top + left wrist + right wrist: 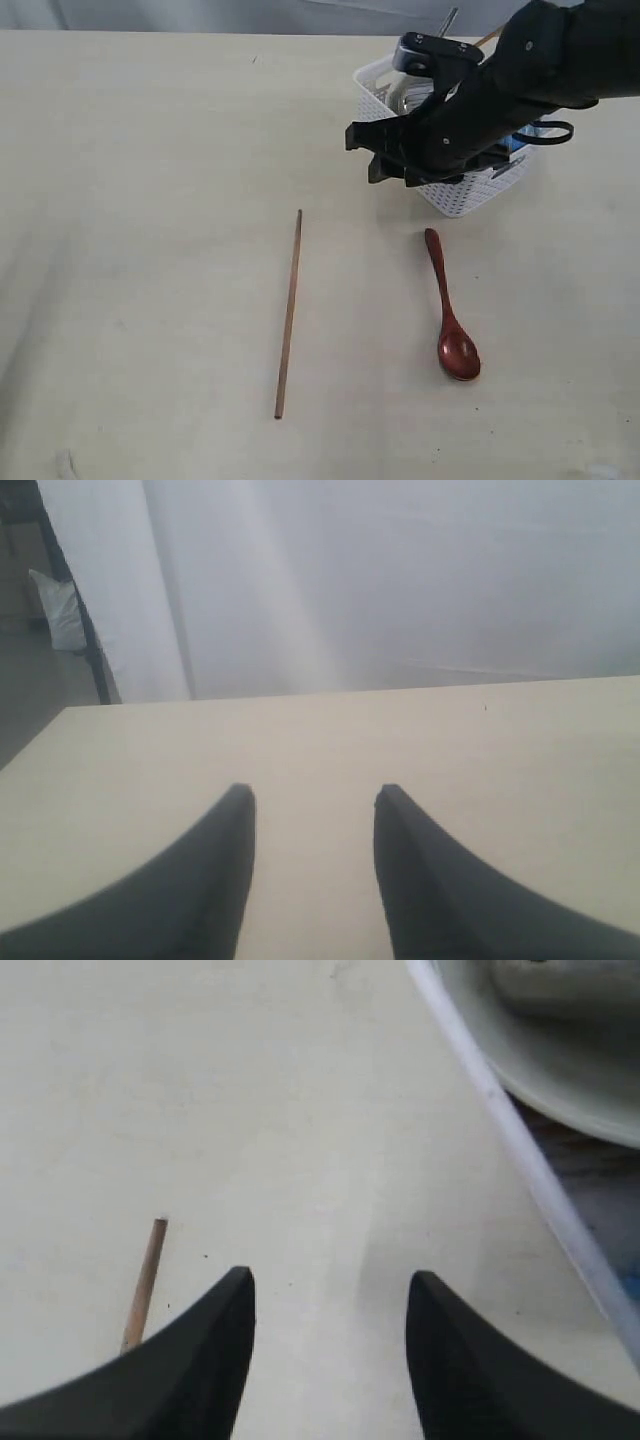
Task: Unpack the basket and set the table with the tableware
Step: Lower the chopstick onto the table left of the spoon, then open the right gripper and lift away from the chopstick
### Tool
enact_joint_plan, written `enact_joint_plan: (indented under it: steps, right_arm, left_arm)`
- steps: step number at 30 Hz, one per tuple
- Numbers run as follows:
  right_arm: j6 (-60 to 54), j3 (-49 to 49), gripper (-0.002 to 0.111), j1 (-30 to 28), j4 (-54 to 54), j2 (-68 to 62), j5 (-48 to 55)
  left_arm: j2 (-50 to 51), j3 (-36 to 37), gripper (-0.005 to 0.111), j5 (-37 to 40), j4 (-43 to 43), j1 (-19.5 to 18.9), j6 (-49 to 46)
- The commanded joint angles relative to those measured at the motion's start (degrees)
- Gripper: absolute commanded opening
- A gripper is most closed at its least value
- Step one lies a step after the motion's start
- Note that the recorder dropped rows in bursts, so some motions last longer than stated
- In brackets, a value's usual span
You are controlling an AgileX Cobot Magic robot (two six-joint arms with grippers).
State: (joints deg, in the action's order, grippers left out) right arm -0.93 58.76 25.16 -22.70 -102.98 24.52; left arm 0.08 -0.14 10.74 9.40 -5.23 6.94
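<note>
- On the pale cream counter (130, 200): thin wooden chopstick (289, 312), glossy red-brown spoon (452, 310).
- Farther back: white perforated basket (455, 200), smooth silver bowl (540, 1050) inside.
- Beside the basket: right claw (330, 1280) spread, empty.
- Left claw (312, 795) likewise spread, empty.

White basket (462, 198) far right on table (150, 150); chopstick (289, 313), red-brown spoon (446, 305) flat nearer.
</note>
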Motion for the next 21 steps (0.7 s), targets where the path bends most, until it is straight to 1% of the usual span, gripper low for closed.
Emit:
enact_joint_plan:
  steps: [1, 6, 14, 21]
  right_arm:
    - [-2.48, -0.19, 0.046, -0.38, 0.7, 0.41, -0.36]
    - [-4.82, 0.18, 0.046, -0.38, 0.7, 2.64, -0.27]
    - [-6.82, 4.87, 0.046, -0.38, 0.85, 9.26, 3.77]
    - [-6.82, 4.86, 0.046, -0.38, 0.85, 13.9, 3.77]
  left_arm:
    - [-0.08, 0.14, 0.038, -0.35, -0.28, 0.46, 0.27]
    - [-0.08, 0.14, 0.038, -0.35, -0.28, 0.46, 0.27]
    - [-0.08, 0.14, 0.038, -0.35, -0.28, 0.46, 0.27]
    - [-0.08, 0.14, 0.038, -0.35, -0.28, 0.46, 0.27]
